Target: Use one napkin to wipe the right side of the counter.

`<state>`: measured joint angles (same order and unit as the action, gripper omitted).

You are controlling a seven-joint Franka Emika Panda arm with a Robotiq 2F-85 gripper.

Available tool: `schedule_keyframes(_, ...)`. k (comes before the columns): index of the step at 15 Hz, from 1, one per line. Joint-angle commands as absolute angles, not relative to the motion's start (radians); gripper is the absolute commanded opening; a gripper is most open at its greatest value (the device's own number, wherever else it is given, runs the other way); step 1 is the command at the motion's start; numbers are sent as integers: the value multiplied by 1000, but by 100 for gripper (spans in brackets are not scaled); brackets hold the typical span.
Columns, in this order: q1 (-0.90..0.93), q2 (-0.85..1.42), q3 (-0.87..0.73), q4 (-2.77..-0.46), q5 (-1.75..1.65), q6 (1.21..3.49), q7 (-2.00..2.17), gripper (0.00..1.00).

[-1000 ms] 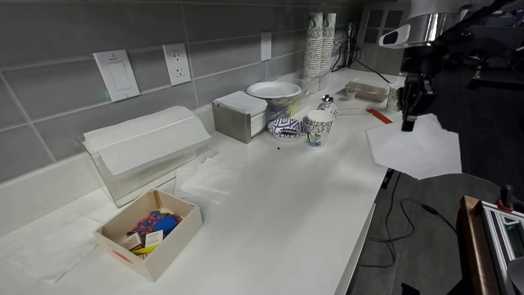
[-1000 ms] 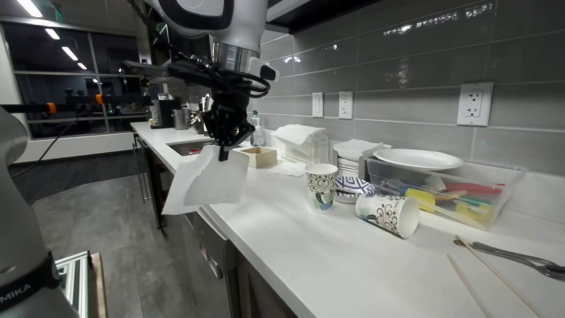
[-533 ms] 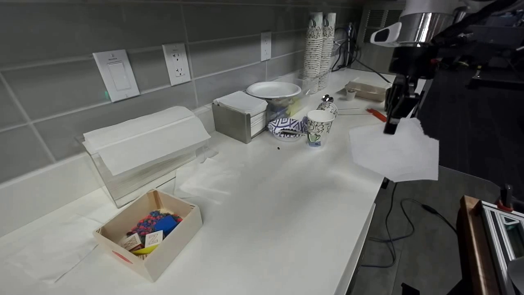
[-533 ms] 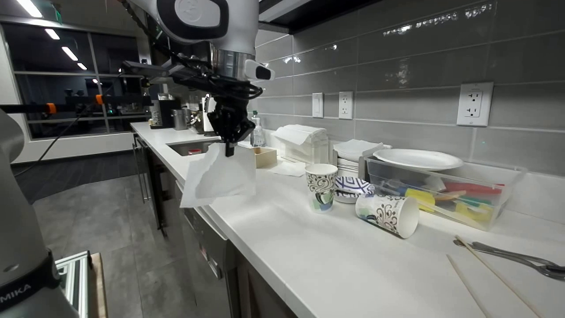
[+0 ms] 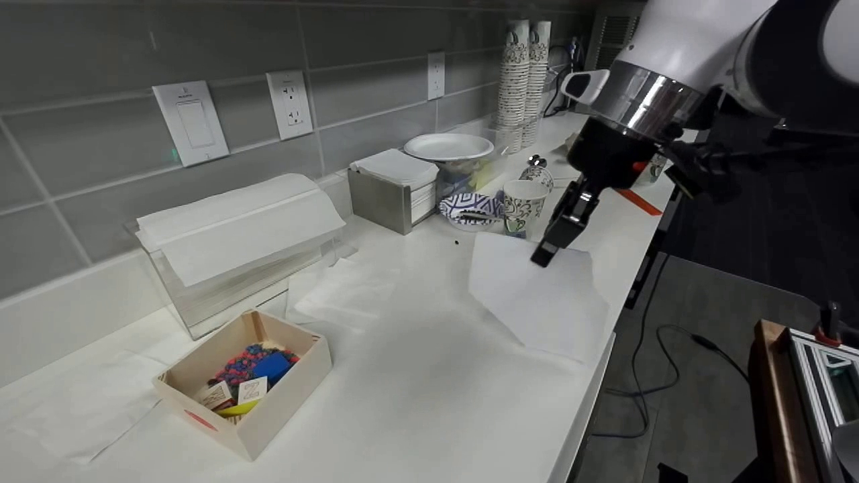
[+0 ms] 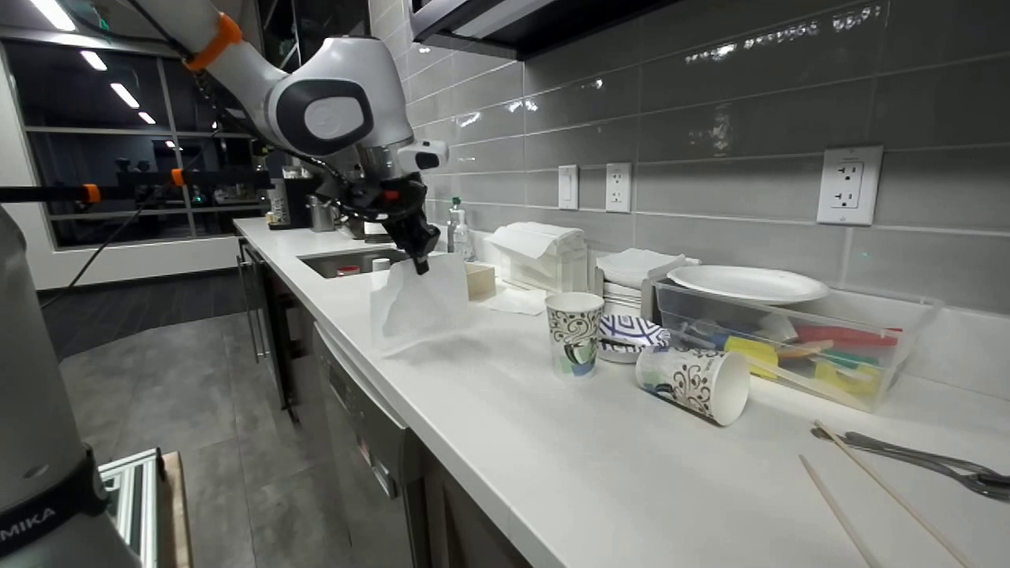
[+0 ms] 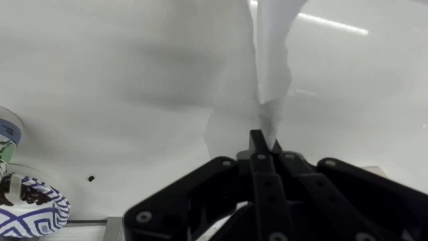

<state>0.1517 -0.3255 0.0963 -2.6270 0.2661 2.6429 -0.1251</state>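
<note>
My gripper [image 5: 543, 256] is shut on a white napkin [image 5: 537, 295] and holds it by its upper part. In both exterior views the napkin hangs over the white counter [image 5: 402, 409]; the gripper also shows in an exterior view [image 6: 422, 267]. The napkin's lower edge looks close to or on the countertop; I cannot tell if it touches. In the wrist view the napkin [image 7: 272, 67] runs up from between the black fingertips [image 7: 268, 143]. The arm is tilted. A small dark speck [image 7: 91, 178] lies on the counter, near the patterned bowl [image 7: 36, 214].
An upright paper cup [image 6: 574, 331], a cup on its side [image 6: 694, 384] and a clear bin [image 6: 828, 383] stand along the wall side. A towel dispenser [image 5: 248, 228], a napkin holder [image 5: 382, 198] and a wooden box [image 5: 288, 382] are nearby. Tongs [image 6: 923, 454] and skewers lie on the counter.
The gripper and napkin have moved from beyond the counter's front edge inward over the countertop and lower. The arm has tilted. The napkin stays held; the other objects have not moved.
</note>
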Motion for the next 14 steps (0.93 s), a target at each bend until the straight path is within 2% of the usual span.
schedule_keyframes(1, 151, -189, 135, -2597, 232, 2838, 3, 0)
schedule_keyframes(7, 47, -36, 188, -2596, 12, 3091, 196, 0)
schedule_keyframes(12, -2, 2, 172, -2572, -169, 3068, 331, 2)
schedule_keyframes(13, 1, 4, 173, -2564, -174, 3053, 339, 27)
schedule_keyframes(14, 2, 2, 173, -2558, -183, 3041, 351, 27)
